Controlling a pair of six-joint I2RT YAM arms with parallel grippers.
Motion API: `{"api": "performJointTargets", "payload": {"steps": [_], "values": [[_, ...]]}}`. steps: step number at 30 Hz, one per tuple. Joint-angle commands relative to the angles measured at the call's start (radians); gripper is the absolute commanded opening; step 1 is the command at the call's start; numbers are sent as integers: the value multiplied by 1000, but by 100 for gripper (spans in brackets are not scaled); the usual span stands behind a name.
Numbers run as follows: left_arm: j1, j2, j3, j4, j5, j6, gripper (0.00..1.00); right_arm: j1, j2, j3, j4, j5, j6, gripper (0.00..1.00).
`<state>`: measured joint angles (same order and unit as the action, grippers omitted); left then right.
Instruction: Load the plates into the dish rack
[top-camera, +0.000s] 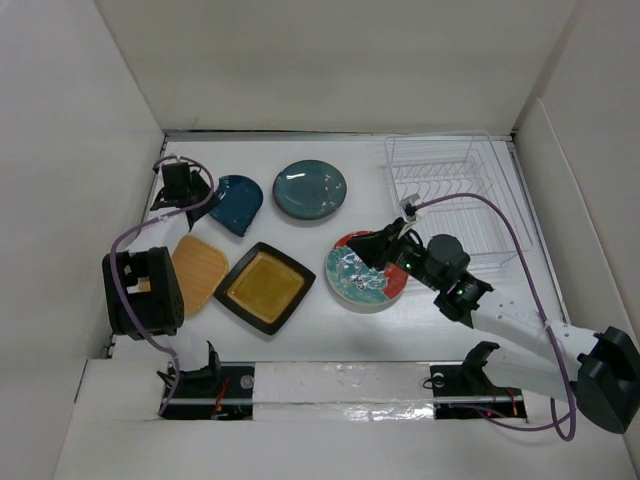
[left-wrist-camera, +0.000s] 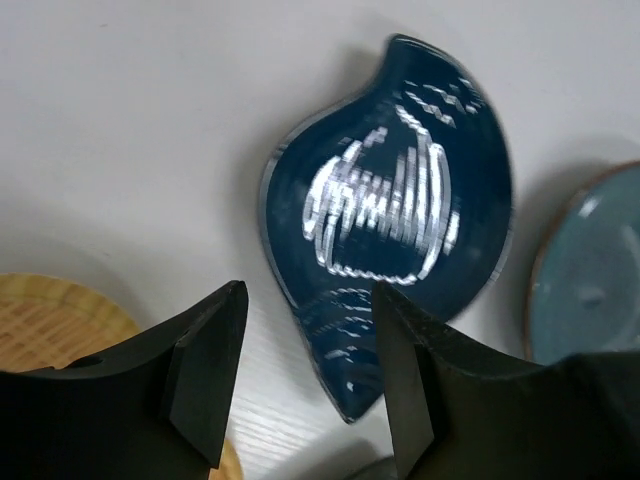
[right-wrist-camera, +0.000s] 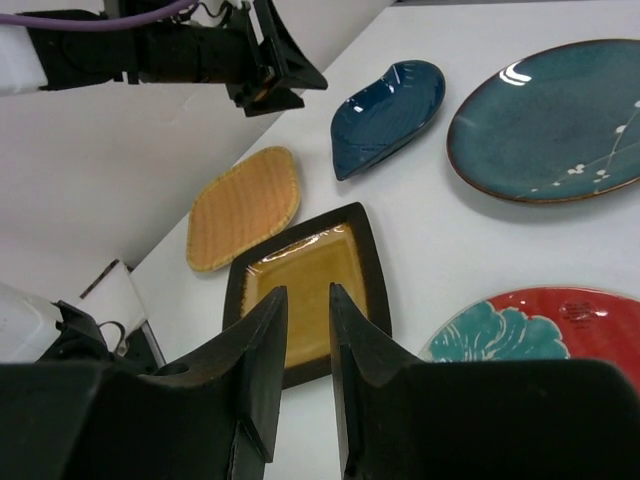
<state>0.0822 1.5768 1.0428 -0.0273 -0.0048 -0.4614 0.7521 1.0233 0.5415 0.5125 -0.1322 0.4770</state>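
The small dark blue leaf-shaped plate (top-camera: 238, 203) lies flat at the back left. My left gripper (top-camera: 203, 192) is open, and in the left wrist view the plate's (left-wrist-camera: 390, 200) pointed tip lies between its spread fingers (left-wrist-camera: 310, 375). The teal plate (top-camera: 310, 189), the marbled plate (top-camera: 362, 280), the square mustard plate (top-camera: 265, 287) and the tan-orange plate (top-camera: 198, 272) lie flat on the table. My right gripper (top-camera: 360, 250) hovers over the marbled plate's left edge, open a narrow gap and empty (right-wrist-camera: 308, 300). The white wire dish rack (top-camera: 450, 195) stands at the back right, empty.
White walls close in the table on the left, back and right. In the right wrist view the mustard plate (right-wrist-camera: 310, 262), tan-orange plate (right-wrist-camera: 243, 208), dark blue plate (right-wrist-camera: 385, 115), teal plate (right-wrist-camera: 550, 120) and left gripper (right-wrist-camera: 275, 70) show ahead.
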Motion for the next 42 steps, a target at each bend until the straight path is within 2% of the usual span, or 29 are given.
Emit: {"api": "performJointTargets", "payload": {"steps": [1,4,10,14,23,31,32,35,39,42], "values": [[51,46,74,32,-12,-7,49,-7,-28,34,23,-23,3,30],[51,122,146,-3,-47,27,52,-16,-16,34,21,-23,9,31],[51,256,216,-11,40,41,53,-16,-9,40,3,-12,9,32],[60,314,264,-45,34,47,52,-25,-11,41,10,-29,8,32],[60,368,267,-30,35,49,47,-25,30,49,8,-50,11,33],[60,408,252,-8,78,37,30,-34,40,61,-3,-64,8,34],[60,410,253,-6,81,33,26,-34,37,58,0,-58,5,34],[70,405,250,-2,78,32,0,-34,35,58,-11,-43,3,34],[70,336,234,13,46,33,0,-34,37,57,-3,-52,2,35],[70,229,195,72,31,23,0,-43,53,69,-17,-61,2,37]]}}
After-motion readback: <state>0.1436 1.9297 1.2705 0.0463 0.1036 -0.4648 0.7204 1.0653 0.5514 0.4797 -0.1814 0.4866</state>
